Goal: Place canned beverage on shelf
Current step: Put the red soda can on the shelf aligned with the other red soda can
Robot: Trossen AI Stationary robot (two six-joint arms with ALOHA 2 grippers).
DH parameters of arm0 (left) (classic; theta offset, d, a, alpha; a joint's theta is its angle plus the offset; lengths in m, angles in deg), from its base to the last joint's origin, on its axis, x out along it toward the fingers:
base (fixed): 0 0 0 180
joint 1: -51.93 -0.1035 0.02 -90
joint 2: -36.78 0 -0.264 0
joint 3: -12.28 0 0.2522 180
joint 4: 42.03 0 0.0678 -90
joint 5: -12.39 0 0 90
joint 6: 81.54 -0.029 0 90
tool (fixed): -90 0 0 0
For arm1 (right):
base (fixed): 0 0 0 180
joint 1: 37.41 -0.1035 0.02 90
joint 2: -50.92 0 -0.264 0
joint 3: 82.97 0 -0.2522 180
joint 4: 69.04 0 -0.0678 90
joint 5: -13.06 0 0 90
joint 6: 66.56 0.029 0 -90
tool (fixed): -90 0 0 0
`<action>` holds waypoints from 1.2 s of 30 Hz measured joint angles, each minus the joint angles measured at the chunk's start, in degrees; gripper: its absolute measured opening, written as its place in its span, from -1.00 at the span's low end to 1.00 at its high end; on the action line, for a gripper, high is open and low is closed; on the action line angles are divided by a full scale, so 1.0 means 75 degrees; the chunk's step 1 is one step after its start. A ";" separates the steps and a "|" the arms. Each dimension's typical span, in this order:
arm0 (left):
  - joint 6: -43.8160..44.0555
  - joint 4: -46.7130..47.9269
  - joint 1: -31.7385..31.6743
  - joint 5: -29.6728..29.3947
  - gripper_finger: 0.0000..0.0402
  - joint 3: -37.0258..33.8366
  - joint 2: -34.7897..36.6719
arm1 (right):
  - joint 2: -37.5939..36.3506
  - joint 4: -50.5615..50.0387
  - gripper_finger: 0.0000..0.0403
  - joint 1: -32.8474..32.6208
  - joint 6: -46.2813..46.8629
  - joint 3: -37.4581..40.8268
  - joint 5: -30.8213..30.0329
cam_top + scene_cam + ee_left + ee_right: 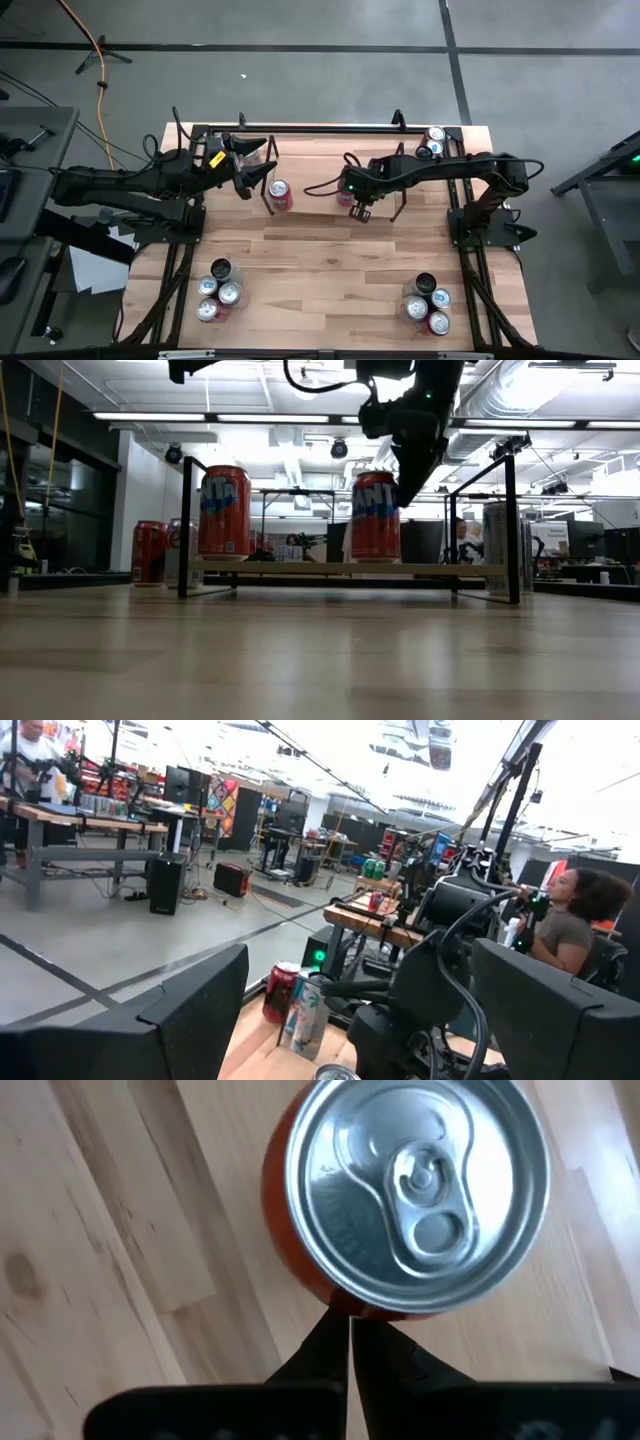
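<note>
The shelf (300,568) of thin black rods stands at the table's far middle. Two red-orange cans stand upright on its top, one at the left (280,193) (224,510) and one at the right (345,196) (372,515) (400,1190). My right gripper (358,207) (406,482) (350,1328) is shut and points down beside the right can's upper rim. My left gripper (260,163) (365,995) is open and empty, level, just left of the shelf's left end. My right gripper's shut fingertips (335,1335) stand right at the side of the right can's top rim (345,1308), coming from above. I cannot tell whether they touch it. The can stands upright on the shelf top.
Clusters of cans stand at the table's near left (218,290) and near right (428,300), and more at the far right corner (433,142). The black rail frame (300,128) edges the table. A person (570,920) sits beyond the table.
</note>
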 joint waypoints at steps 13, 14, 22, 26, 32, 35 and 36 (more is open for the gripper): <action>0.0000 0.0003 0.0000 -0.0005 0.68 0.0000 0.0000 | -0.0003 0.1057 -1.00 0.0033 -0.0004 0.0000 -0.0115; 0.0000 0.0003 0.0000 -0.0005 0.68 0.0000 0.0000 | -0.0003 0.1095 -1.00 0.0047 -0.0023 0.0000 -0.0115; 0.0000 0.0001 0.0003 -0.0005 0.68 0.0000 0.0000 | 0.0006 0.0801 -1.00 0.0209 -0.0259 0.0000 -0.0250; 0.0000 -0.0003 0.0000 -0.0008 0.68 0.0000 0.0000 | 0.0161 0.0954 -1.00 0.0439 -0.0263 0.0000 -0.0359; -0.0001 0.0000 0.0001 -0.0011 0.68 0.0000 0.0000 | 0.0513 0.1639 -1.00 0.0548 -0.0213 0.0000 0.0066; 0.0000 0.0000 0.0002 -0.0011 0.68 0.0000 0.0000 | 0.0696 0.2161 -1.00 0.0548 -0.0189 0.0000 0.0284; 0.0000 0.0003 0.0000 -0.0011 0.68 0.0000 0.0000 | 0.0760 0.2384 -1.00 0.0548 -0.0129 0.0000 0.0342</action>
